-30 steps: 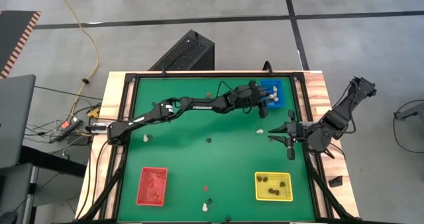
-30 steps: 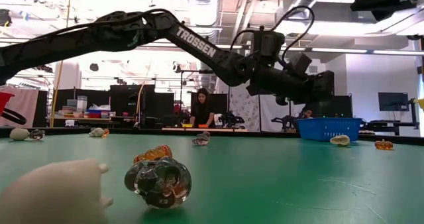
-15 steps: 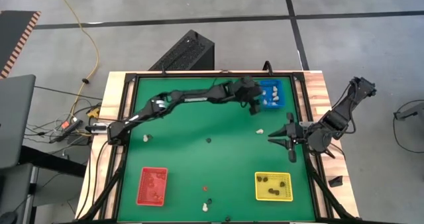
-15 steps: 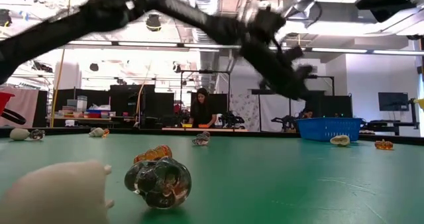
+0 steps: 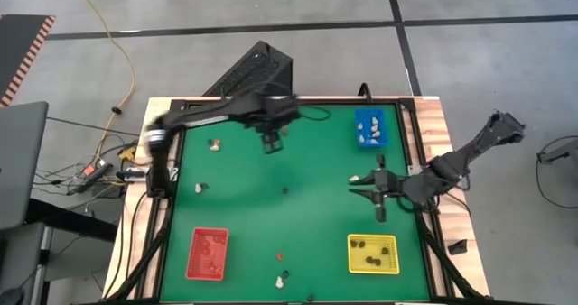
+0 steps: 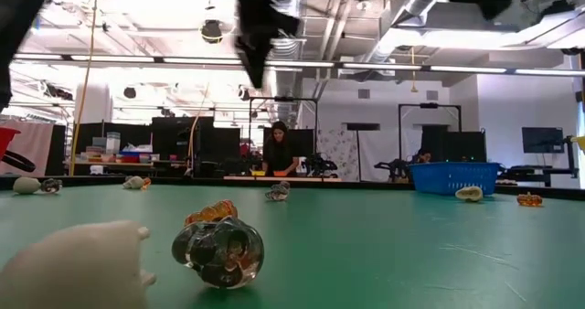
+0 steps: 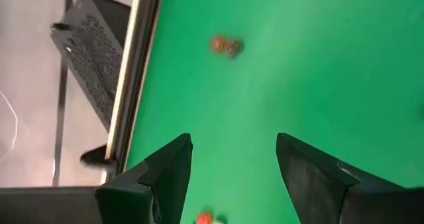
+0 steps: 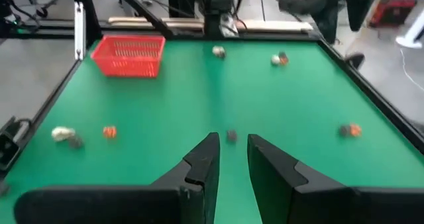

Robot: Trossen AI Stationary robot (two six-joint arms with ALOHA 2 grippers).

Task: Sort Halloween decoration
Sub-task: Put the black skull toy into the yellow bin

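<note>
Your left gripper (image 5: 271,146) hangs with fingers apart at upper centre; your right gripper (image 5: 377,199), centre right, shows a narrow gap, holding nothing.

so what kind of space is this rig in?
Looks like a robotics lab or open workshop. The low view shows exposed ceiling ducts, workbenches with monitors and a person at a bench behind the green table. The high view shows taped concrete floor and loose cables.

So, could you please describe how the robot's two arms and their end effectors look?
Both arms are dark, slim and jointed. The left end effector has two broad, black, wedge-shaped fingers; the right end effector has matching black fingers, angular and tapered.
</note>
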